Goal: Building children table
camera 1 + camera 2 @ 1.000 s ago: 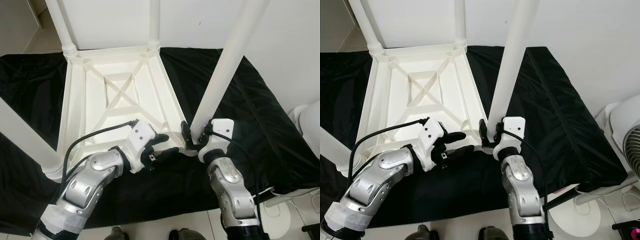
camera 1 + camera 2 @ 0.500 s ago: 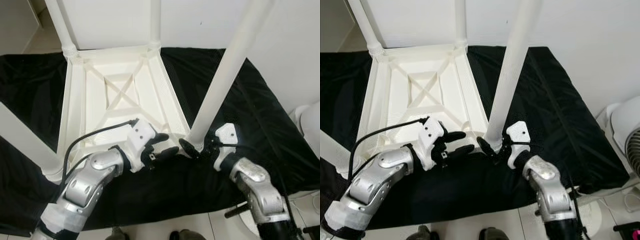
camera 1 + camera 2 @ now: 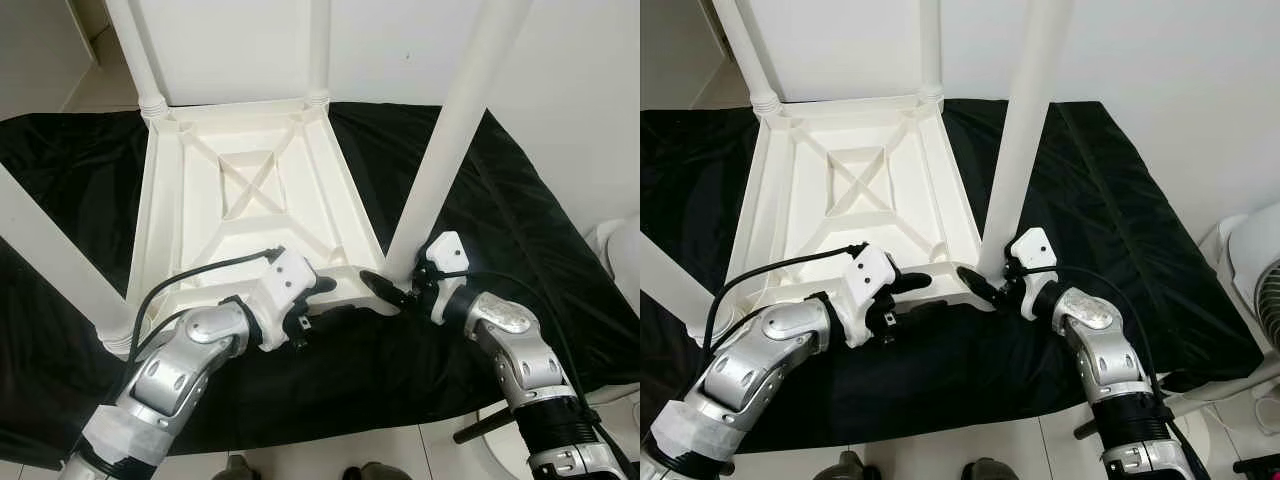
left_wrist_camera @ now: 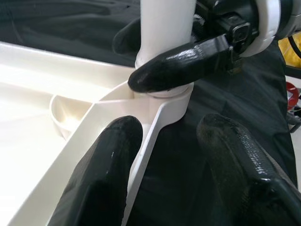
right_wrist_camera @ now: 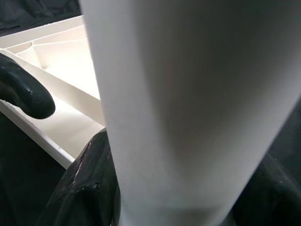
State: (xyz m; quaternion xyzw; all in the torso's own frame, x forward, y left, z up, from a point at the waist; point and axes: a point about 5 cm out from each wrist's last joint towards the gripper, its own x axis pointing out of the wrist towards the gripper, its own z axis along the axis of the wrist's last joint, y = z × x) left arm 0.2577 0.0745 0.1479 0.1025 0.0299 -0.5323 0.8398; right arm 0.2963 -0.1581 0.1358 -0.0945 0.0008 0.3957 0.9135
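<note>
Four upright legs on upturned white table [image 3: 250,215]

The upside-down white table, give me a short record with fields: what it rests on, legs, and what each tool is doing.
table: white tabletop lying upside down, ribbed underside up
surface: black cloth
legs: four in the corners, pointing up
right tool: closed around the base of the near right leg, at its corner socket
left tool: open, its fingers either side of the tabletop's near edge rib, beside that corner
</note>
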